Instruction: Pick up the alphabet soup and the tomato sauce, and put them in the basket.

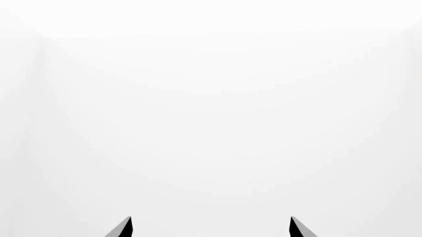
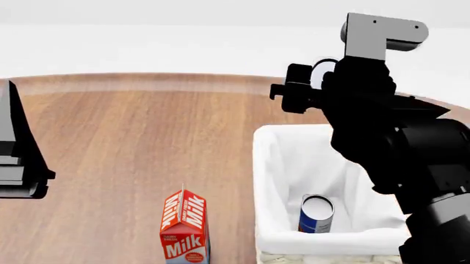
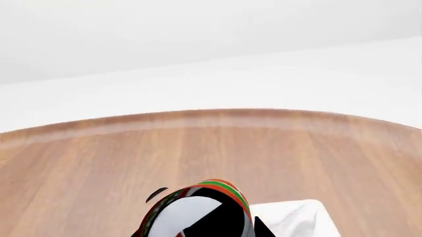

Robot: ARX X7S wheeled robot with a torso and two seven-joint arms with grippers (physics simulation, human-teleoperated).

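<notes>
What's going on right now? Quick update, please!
Right gripper shut on the tomato sauce, raised over the basket. Alphabet soup already inside. Left gripper open, empty. Milk carton beside the basket, not blocking.

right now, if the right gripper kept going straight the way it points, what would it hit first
Probably nothing nearby: past the tomato sauce it holds, the right gripper faces bare table and its far edge. Depth is unclear.

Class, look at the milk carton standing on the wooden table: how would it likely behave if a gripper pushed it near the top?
The milk carton stands tall on a narrow base, so a high push would probably tip it rather than slide it. Its flat sides suggest it would not roll once down. Being cardboard, it may dent under a firm squeeze.
</notes>
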